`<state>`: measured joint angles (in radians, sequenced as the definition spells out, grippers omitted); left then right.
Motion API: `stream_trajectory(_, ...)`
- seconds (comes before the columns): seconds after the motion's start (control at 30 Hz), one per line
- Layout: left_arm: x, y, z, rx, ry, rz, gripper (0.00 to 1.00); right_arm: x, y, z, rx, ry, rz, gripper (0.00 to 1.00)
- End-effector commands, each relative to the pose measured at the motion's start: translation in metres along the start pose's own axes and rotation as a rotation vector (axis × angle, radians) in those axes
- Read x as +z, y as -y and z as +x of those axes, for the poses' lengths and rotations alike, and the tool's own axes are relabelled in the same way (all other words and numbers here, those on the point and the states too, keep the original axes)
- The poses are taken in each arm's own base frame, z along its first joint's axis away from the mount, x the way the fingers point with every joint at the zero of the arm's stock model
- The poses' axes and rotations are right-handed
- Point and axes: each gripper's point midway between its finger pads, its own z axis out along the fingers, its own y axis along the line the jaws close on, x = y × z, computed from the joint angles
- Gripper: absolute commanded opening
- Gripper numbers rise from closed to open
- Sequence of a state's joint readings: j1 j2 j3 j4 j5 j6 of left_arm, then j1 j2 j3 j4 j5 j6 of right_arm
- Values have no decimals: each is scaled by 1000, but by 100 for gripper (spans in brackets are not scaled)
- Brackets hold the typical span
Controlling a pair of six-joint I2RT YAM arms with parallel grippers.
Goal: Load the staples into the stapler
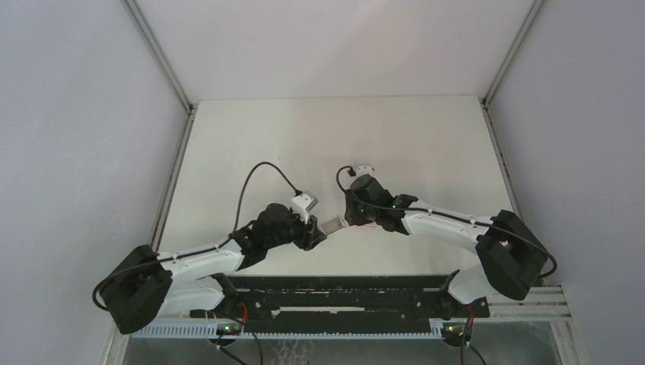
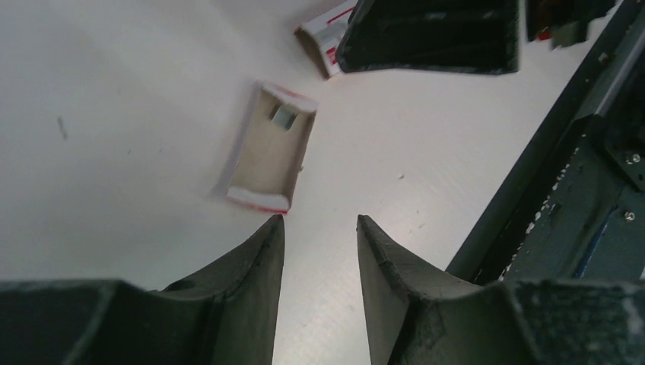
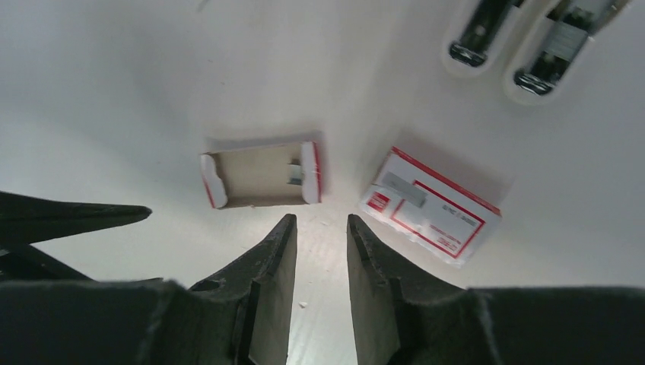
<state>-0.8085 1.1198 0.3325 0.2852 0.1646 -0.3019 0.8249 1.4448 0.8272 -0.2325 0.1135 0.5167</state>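
One open tray (image 3: 255,181), few staples (image 3: 293,174) inside, empty sleeve (image 3: 433,204) beside

Staplers (image 3: 561,44) cut off, top edge, R wrist.

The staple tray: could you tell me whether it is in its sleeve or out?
Out: the tray lies apart from the sleeve.

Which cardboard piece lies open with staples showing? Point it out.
The brown tray, open-topped, with a small grey staples strip at one end; the white, red-printed sleeve beside it has a grey strip lying on top.
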Motion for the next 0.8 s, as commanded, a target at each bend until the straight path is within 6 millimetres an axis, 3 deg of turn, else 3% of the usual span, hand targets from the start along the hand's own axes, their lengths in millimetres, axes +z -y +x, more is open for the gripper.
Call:
stream_trajectory(0.0, 19, 22, -53, 99, 92, 54, 41, -10, 5, -14, 52, 71, -21, 29)
stream_trajectory(0.37, 62, 10, -52, 133, -30, 2, 25, -31, 33, -17, 95, 122, -74, 30)
stream_trajectory(0.77, 85, -3, -37, 141, -109, -41, 13, -45, 38, -22, 112, 153, -139, 30)
